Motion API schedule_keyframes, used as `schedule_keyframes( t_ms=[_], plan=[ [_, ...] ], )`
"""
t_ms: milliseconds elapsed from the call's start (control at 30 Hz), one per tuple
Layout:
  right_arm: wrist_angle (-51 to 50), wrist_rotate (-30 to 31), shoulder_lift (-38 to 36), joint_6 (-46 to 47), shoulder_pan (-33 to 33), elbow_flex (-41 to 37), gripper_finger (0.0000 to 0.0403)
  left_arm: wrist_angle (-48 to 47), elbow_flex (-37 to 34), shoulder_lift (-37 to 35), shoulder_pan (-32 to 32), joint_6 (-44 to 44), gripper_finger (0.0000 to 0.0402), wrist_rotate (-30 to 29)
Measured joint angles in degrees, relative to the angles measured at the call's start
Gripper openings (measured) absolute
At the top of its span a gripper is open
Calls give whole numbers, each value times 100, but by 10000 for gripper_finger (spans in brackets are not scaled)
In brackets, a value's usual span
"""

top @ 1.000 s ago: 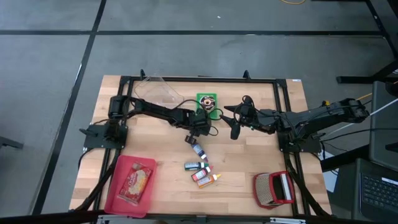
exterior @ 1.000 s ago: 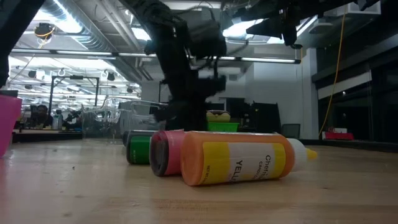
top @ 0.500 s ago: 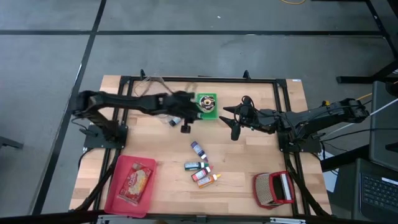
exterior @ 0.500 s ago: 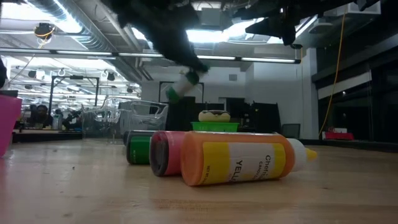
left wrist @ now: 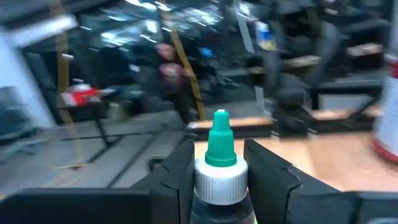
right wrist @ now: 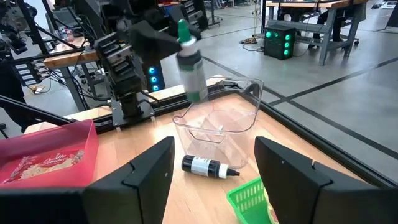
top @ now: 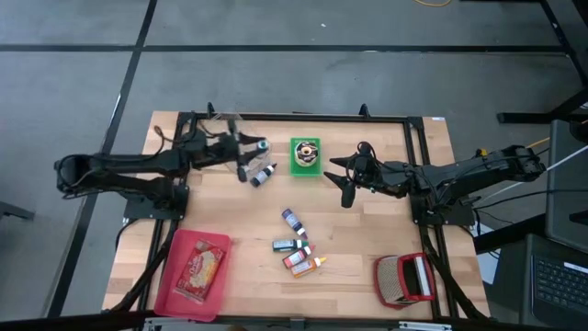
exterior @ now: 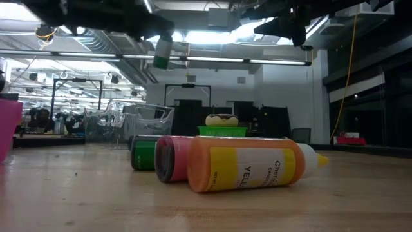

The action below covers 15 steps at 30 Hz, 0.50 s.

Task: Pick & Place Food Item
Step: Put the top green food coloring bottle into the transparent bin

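Bottle [top: 262, 145] with a green tip and white collar sits clamped between the fingers of the left gripper [top: 254, 147], lifted clear of the bench [top: 367, 230] and just beside the green basket [top: 306, 156], on the side where the clear plastic container [right wrist: 217, 121] stands. A second, dark bottle [top: 263, 176] lies on the bench next to the basket. The basket holds a doughnut-like food item [exterior: 222, 119]. The right gripper [top: 342, 179] hovers on the basket's other side, fingers apart and holding nothing. Nearer the bench's front edge than the basket lies a cluster of small bottles [top: 298, 250]; a pink tray [top: 193, 273] with a packet is well apart from the basket.
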Motion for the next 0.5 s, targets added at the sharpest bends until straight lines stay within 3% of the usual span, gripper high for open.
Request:
schedule_keyframes(
  t_ms=[133, 300, 500],
  plan=[
    [0, -1, 0, 21, 0, 0, 226, 290, -586, -398, 182, -181, 109, -370],
    [0, 0, 0, 23, 1, 0, 226, 720, -1186, -691, 267, -218, 109, -1256],
    [0, -1, 0, 21, 2, 0, 226, 1685, -1935, -870, 295, -408, 109, -1758]
  ],
)
